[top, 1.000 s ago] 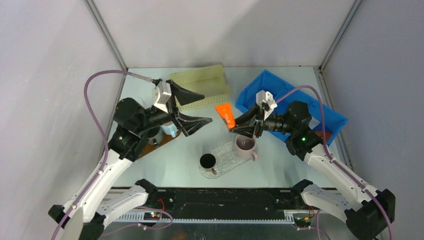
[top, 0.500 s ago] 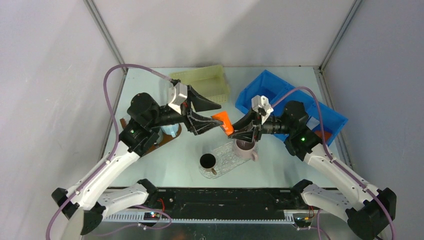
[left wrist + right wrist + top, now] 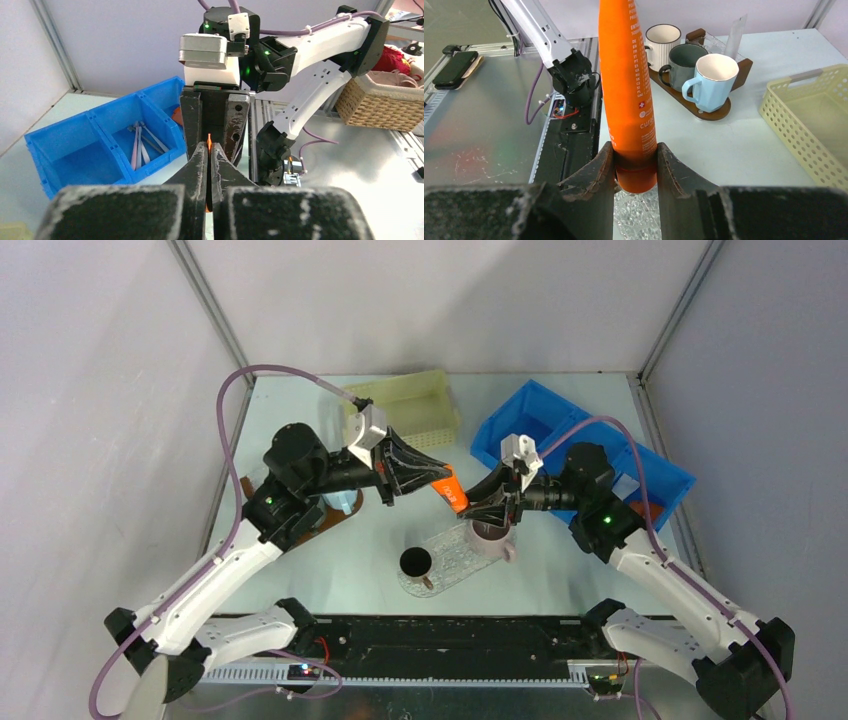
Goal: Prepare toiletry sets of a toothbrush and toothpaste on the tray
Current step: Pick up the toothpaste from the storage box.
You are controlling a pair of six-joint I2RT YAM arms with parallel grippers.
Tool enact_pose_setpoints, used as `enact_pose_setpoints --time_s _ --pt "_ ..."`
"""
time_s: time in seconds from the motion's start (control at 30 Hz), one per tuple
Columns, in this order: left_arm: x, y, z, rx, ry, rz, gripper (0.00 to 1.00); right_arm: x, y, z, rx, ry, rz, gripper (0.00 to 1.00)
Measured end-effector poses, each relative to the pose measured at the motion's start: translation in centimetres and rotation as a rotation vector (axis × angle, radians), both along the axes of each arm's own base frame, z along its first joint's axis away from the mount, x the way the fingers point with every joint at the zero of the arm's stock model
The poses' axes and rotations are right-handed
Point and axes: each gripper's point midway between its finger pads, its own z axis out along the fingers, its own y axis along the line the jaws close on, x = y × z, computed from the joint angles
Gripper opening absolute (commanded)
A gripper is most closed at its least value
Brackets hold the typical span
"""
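1. Between the two hands, lifted clear of the surface [image 3: 345, 555], is the orange tube [image 3: 450, 487].
2. Its long axis runs at a steep angle across the line of the right hand's fingers. The rounded cap end sits between them and the flat crimped end points away, towards the left hand [image 3: 208, 165].
3. The right hand is partly closed, its two fingers pressed against either side of the tube's cap end and holding it.
4. The left hand is closed almost flat. Its fingertips are pinched on the thin far edge of the tube, which shows only as an orange sliver between them.
5. So each hand has one end, fingertips facing fingertips, and the tube's body spans the short gap.
6. Just below the right hand stands a pink mug [image 3: 492, 533] on the clear tray [image 3: 452, 562], with a black mug [image 3: 415, 562] beside it, nearer the left hand's side.
7. Behind the right hand is the blue bin [image 3: 75, 150], where pale toothbrushes [image 3: 140, 147] lie in one compartment.
8. Behind the left hand sits a yellow basket [image 3: 405, 415].
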Motion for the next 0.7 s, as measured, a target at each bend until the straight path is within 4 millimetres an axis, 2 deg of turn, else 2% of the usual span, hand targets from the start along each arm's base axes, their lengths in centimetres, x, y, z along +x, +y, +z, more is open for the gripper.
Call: enact_pose_setpoints --time_s 0.03,0.1,0.17,0.23,0.37,0.5,0.7 --pt "0.1 0.0 -0.1 0.002 0.004 0.006 0.0 0.0 0.0 -0.1 -0.002 0.002 -0.003 0.0" --pt "0.2 0.0 -0.2 0.005 0.009 0.014 0.0 0.1 0.0 -0.2 -0.005 0.006 -0.007 0.09" --pt "0.3 0.1 -0.3 0.008 0.015 0.024 0.0 0.1 0.0 -0.2 -0.007 0.009 -0.012 0.24" --pt "0.5 0.2 -0.3 0.011 0.021 0.042 0.0 0.3 0.0 -0.3 -0.01 0.011 -0.021 0.53" --pt "1.2 1.0 -1.0 0.042 0.049 0.119 0.0 0.7 0.0 -0.3 -0.012 0.006 -0.048 0.79" --pt "2.9 2.5 -1.7 0.082 0.079 0.268 0.0 1.6 -0.2 0.0 -0.011 -0.015 -0.105 0.97" --pt "5.9 6.7 -2.3 0.109 0.117 0.553 0.0 3.2 -1.0 0.4 -0.012 -0.049 -0.217 0.99"
